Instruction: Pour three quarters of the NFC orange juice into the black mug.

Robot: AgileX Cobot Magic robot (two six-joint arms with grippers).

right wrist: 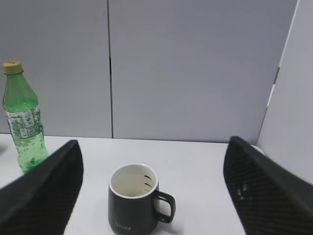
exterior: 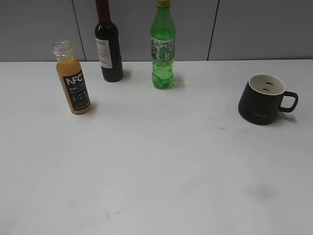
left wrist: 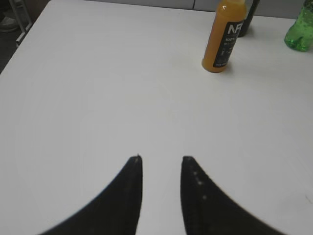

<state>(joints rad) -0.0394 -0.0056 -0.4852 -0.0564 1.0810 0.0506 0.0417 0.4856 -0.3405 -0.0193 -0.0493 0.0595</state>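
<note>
Right, both grippers empty, NFC orange juice (exterior: pixel 73 81) untouched.
Right gripper (right wrist: pixel 151 196) spread wide short of the black mug (right wrist: pixel 135 200); left gripper (left wrist: pixel 161 164) narrowly parted, bottle at one o'clock.

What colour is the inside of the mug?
White inside the mug, with two small dark marks; the right wrist view shows it best.

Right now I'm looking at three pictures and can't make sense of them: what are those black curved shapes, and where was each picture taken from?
This is a robot with two arms, and each arm ends in two fingers for grasping. One picture looks down at the white table from in front. The other two come from cameras on the wrists, so the black shapes are the robot's own fingers: the left gripper partly open, the right gripper spread wide. Neither holds anything. On the table stand a capless NFC orange juice bottle, a dark wine bottle, a green soda bottle and a black mug, white inside. The right wrist camera faces the mug; the left one sees the juice further off.
</note>
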